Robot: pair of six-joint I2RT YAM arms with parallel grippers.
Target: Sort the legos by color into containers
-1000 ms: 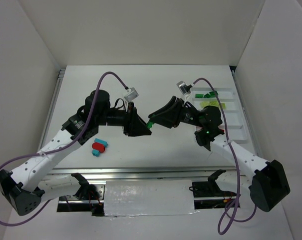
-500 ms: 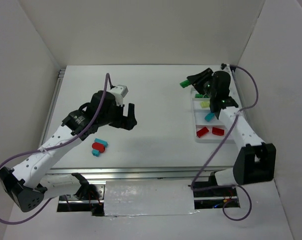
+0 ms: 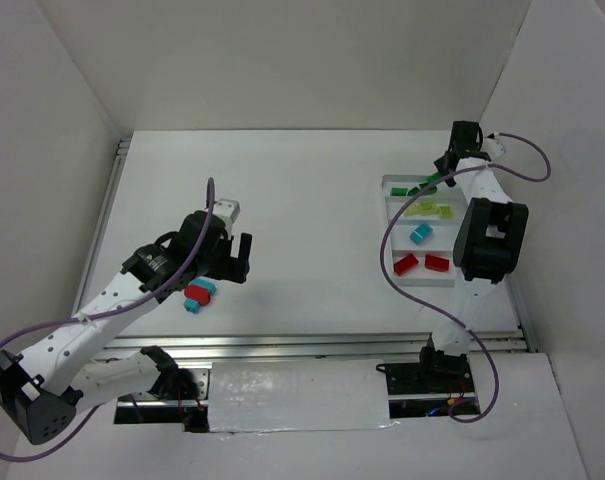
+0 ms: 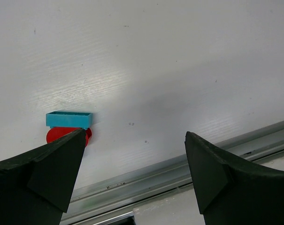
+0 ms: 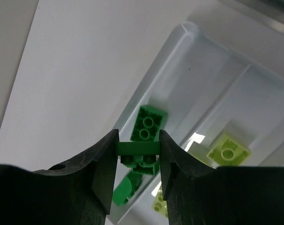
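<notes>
White tabletop [image 3: 312,190], with the white tray [image 3: 388,235] at right. The right gripper [image 3: 442,178] clamps a dark green brick [image 5: 138,148] over the tray's farthest compartment, above another dark green brick [image 5: 149,123] lying there. The left gripper [image 4: 134,136], jaws spread wide and empty, hovers beside a cyan brick [image 4: 69,119] and a red piece [image 4: 57,133] on the table.

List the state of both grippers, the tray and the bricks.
tray: bricks in all four compartments.
left gripper: open, empty, over the table.
right gripper: shut on the held green brick, above the tray.
green bricks in tray: lying in the end compartment.
loose cyan and red bricks: unsorted, clustered on the table.
</notes>
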